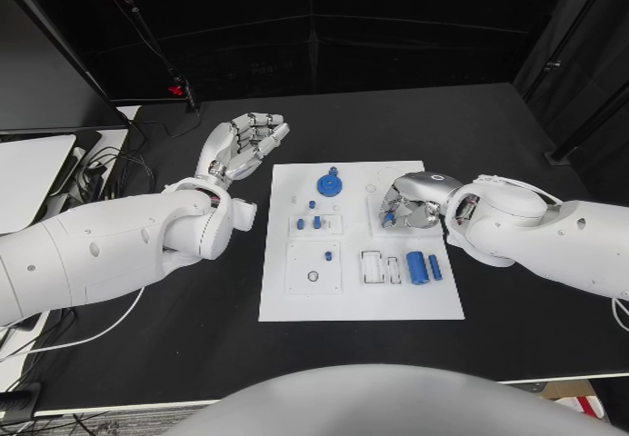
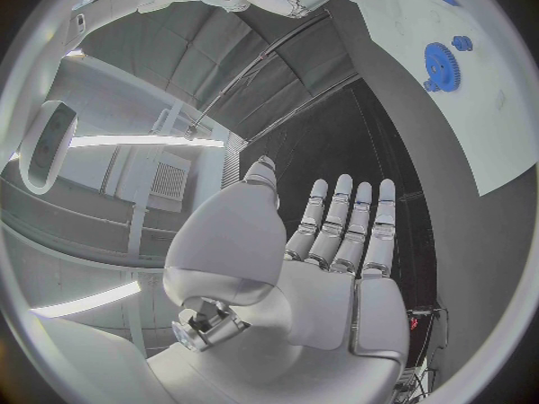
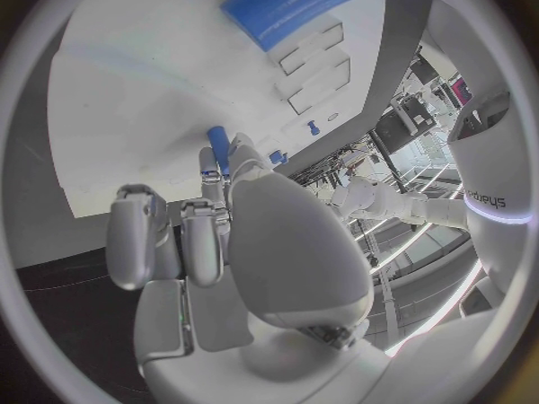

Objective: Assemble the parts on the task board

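Blue gear (image 1: 332, 184) on the task board (image 1: 295, 300), between spread, empty left hand (image 1: 244, 141) and curled-in right hand (image 1: 409, 204), grasp unclear.

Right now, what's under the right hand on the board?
The right hand hangs over the task board near its upper right. The right wrist view shows a small blue part at its fingertips; the board beneath its palm is covered.

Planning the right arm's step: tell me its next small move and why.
Probably lower the right hand a little and close its fingers on a blue part. It hovers over the task board with its fingers curled downward, and the right wrist view shows a small blue part at its fingertips. The left hand waits open, off the board.
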### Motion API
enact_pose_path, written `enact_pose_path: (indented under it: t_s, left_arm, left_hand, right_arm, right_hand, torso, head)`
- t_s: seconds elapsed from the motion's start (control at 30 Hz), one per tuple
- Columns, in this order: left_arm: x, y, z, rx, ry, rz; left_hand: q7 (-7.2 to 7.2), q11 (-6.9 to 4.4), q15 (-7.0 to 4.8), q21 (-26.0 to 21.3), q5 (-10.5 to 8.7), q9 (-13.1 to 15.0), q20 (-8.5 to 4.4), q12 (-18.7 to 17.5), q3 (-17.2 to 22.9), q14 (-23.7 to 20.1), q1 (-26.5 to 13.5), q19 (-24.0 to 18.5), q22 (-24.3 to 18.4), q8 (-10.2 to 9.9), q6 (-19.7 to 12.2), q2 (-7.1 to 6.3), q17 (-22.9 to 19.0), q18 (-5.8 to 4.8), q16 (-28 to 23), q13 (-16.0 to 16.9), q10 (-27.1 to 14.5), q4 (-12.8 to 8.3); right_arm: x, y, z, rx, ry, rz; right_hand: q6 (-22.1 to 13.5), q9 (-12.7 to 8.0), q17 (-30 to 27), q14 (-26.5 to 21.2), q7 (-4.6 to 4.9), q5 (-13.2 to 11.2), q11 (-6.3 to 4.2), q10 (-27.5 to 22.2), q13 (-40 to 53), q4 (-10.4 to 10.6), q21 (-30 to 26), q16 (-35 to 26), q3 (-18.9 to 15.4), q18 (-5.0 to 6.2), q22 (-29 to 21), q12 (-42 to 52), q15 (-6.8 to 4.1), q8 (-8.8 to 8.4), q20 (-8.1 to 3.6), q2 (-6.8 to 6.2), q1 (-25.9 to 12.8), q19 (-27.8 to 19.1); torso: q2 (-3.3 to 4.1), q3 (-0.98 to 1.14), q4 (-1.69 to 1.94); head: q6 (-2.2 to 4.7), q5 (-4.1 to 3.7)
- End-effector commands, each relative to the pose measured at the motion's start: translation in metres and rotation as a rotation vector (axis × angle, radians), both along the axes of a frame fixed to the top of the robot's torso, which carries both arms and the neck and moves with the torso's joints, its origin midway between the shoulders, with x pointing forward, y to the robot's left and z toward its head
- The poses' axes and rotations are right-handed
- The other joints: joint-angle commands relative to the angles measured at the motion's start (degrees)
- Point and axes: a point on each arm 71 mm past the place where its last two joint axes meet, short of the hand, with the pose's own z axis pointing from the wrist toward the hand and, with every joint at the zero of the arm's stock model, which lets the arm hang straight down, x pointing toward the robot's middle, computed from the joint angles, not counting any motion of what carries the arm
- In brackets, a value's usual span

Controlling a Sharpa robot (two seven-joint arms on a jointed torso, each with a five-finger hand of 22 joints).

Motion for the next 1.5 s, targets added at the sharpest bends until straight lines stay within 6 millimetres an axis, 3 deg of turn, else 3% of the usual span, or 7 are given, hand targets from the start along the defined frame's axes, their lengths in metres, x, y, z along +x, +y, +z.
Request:
enact_pose_path:
  t_s: [0.03,0.5,0.7,0.87,1.23,1.37,1.5]
  left_arm:
    - [-0.002,0.0,0.006,-0.02,-0.069,-0.02]
    - [-0.001,0.001,0.004,-0.018,-0.066,-0.016]
    - [-0.001,0.0,0.003,-0.018,-0.065,-0.017]
    - [-0.001,0.0,0.003,-0.017,-0.065,-0.017]
    - [-0.002,-0.002,0.003,-0.019,-0.064,-0.021]
    - [-0.002,-0.003,0.003,-0.02,-0.064,-0.023]
    - [-0.002,-0.004,0.003,-0.021,-0.063,-0.025]
  left_hand:
    - [6.73,-0.04,-0.04,0.2,0.18,0.0,-0.05,0.3,-0.5,-0.2,0.1,0.5,0.0,0.3,-0.4,0.63,-0.1,-0.42,0.3,-0.1,-0.6,0.0]
    - [6.73,-0.04,-0.04,0.2,0.22,-0.1,-0.05,0.3,-0.5,-0.3,0.1,0.4,-0.1,0.4,-0.4,0.69,-0.1,-0.42,0.4,-0.1,-0.6,0.0]
    - [6.73,-0.04,-0.04,0.2,0.22,-0.1,-0.05,0.3,-0.5,-0.3,0.1,0.4,-0.1,0.4,-0.4,0.69,-0.1,-0.42,0.4,-0.1,-0.6,0.0]
    - [6.73,-0.04,-0.04,0.2,0.24,-0.1,-0.05,0.3,-0.5,-0.3,0.2,0.4,-0.1,0.4,-0.4,0.72,-0.1,-0.42,0.4,-0.1,-0.6,0.0]
    - [6.73,-0.04,-0.04,0.2,0.24,-0.1,-0.05,0.3,-0.5,-0.3,0.2,0.4,-0.1,0.4,-0.4,0.72,-0.1,-0.42,0.4,-0.1,-0.6,0.0]
    - [6.73,-0.04,-0.04,0.2,0.24,-0.1,-0.05,0.3,-0.5,-0.3,0.2,0.4,-0.2,0.4,-0.4,0.73,-0.1,-0.42,0.4,-0.1,-0.6,0.0]
    - [6.73,-0.04,-0.04,0.2,0.26,-0.1,-0.05,0.4,-0.5,-0.3,0.2,0.4,-0.2,0.4,-0.4,0.76,-0.2,-0.42,0.4,-0.1,-0.6,0.0]
  right_arm:
    - [-0.001,0.001,0.007,0.047,-0.077,0.011]
    - [-0.016,-0.01,0.028,0.2,-0.145,-0.022]
    - [-0.022,-0.006,0.042,0.303,-0.174,-0.014]
    - [-0.024,0.015,0.044,0.351,-0.146,0.033]
    - [-0.037,0.079,0.039,0.348,-0.076,0.224]
    - [-0.042,0.101,0.032,0.31,-0.075,0.301]
    - [-0.047,0.112,0.024,0.271,-0.064,0.348]
  right_hand:
    - [0.5,0.1,7.7,4.7,-0.02,0.1,-0.13,0.7,0.1,0.0,0.4,0.3,0.4,0.39,11.1,-0.6,-0.54,0.12,-0.47,0.41,1.4,1.2]
    - [0.6,0.0,7.9,4.7,0.14,0.1,-0.04,1.0,0.1,0.1,0.6,0.4,0.6,0.31,11.2,-1.7,-0.49,-0.2,-0.53,0.21,2.4,1.3]
    - [0.6,-0.1,8.0,4.7,0.23,0.1,0.01,1.2,0.1,0.1,0.7,0.5,0.8,0.28,11.2,-2.2,-0.44,-0.36,-0.51,0.25,2.8,1.4]
    - [0.7,-0.1,8.2,4.8,0.28,0.1,0.04,1.3,0.1,0.0,0.8,0.5,1.0,0.26,11.3,-2.4,-0.4,-0.44,-0.49,0.39,3.2,1.4]
    - [0.5,-0.3,8.4,4.8,0.48,0.1,0.19,1.4,0.1,0.1,0.8,0.6,1.3,0.25,11.3,-3.1,-0.29,-0.79,-0.42,0.69,3.7,1.4]
    - [0.4,-0.4,8.5,4.8,0.6,0.1,0.27,1.5,0.1,0.0,1.0,0.7,1.4,0.21,11.4,-3.5,-0.21,-1.02,-0.36,0.73,4.0,1.5]
    - [0.4,-0.4,8.5,4.8,0.62,0.1,0.29,1.5,0.1,0.0,1.0,0.7,1.5,0.21,11.4,-3.5,-0.19,-1.04,-0.35,0.75,4.0,1.5]
  torso:
    - [-0.02,0.03,-0.06]
    - [-0.04,-0.01,0.01]
    - [0.05,0.04,0.09]
    - [0.07,0.0,-0.01]
    - [0.11,0.04,0.16]
    - [0.0,-0.05,-0.1]
    - [0.08,-0.02,0.18]
  head:
    - [-0.01,0.14]
    - [-0.01,0.46]
    - [-0.01,0.64]
    - [-0.01,1.3]
    - [-0.01,2.42]
    - [-0.01,3.02]
    - [-0.01,2.91]
